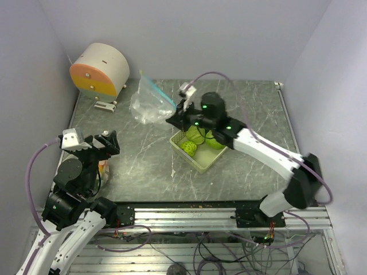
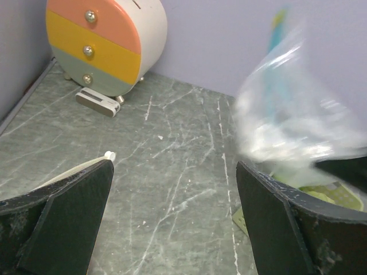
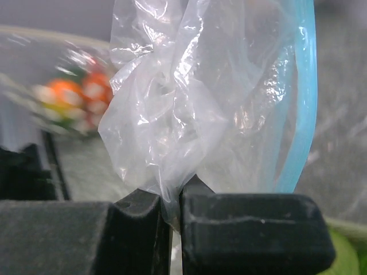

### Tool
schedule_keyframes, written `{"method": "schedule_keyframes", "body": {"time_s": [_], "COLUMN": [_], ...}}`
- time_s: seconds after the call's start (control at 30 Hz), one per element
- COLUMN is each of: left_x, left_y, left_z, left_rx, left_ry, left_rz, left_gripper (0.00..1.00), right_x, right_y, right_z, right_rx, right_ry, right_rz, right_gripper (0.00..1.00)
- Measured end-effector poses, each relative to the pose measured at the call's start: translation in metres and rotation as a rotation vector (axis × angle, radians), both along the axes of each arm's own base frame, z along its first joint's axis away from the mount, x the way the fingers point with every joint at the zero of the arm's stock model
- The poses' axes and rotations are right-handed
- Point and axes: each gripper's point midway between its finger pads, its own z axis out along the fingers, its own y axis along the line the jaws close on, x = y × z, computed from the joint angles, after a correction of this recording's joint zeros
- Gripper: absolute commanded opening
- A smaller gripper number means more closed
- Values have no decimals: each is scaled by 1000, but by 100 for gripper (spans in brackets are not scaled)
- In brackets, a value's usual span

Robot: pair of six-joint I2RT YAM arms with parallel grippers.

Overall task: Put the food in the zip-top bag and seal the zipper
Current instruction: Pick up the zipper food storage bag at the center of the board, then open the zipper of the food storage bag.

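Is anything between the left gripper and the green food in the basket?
Nothing visible stands between the left gripper and the green food. The bag, pinched in the right gripper, hangs by the basket, near that path.

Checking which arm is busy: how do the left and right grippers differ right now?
The left gripper is open and empty; the right gripper is shut on the zip-top bag. The left gripper sits back near its base; the right gripper reaches out beside the pale basket. Both are black.
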Motion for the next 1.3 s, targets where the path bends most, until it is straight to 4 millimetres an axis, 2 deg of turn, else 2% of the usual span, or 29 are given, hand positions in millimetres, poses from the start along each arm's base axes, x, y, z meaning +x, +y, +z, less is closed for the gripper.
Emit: {"method": "schedule_keyframes", "body": {"time_s": [0.1, 0.17, 0.23, 0.3, 0.43, 0.57, 0.7, 0.77, 0.97, 1.2, 1.3], "left_x": [0, 0, 0, -2, -7, -18, -37, -46, -43, -46, -53], "left_y": [-4, -7, -9, -11, -20, -44, -70, -85, -129, -163, -173], "left_z": [0, 0, 1, 3, 15, 36, 68, 86, 119, 133, 136], "left_rx": [-21, -36, -51, -69, -106, -146, -180, -192, -219, -281, -306], "left_ry": [-14, -26, -39, -61, -143, -306, -513, -598, -681, -751, -782], "left_rz": [-19, -31, -43, -60, -125, -276, -455, -549, -771, -978, -1072], "left_gripper": [100, 100, 100, 100, 99, 100, 98, 94, 84, 79, 78], "right_x": [-32, -54, -75, -92, -131, -172, -208, -221, -250, -265, -266], "right_y": [-14, -29, -43, -53, -66, -74, -89, -95, -106, -112, -113], "right_z": [86, 125, 148, 159, 168, 181, 196, 203, 199, 198, 197], "right_rx": [185, 273, 341, 383, 458, 518, 560, 572, 579, 585, 593], "right_ry": [-143, -214, -256, -268, -221, -180, -173, -179, -140, -98, -63], "right_rz": [106, 169, 240, 303, 472, 662, 807, 856, 977, 1054, 1070], "right_gripper": [3, 3, 3, 4, 4, 5, 7, 7, 9, 9, 9]}}
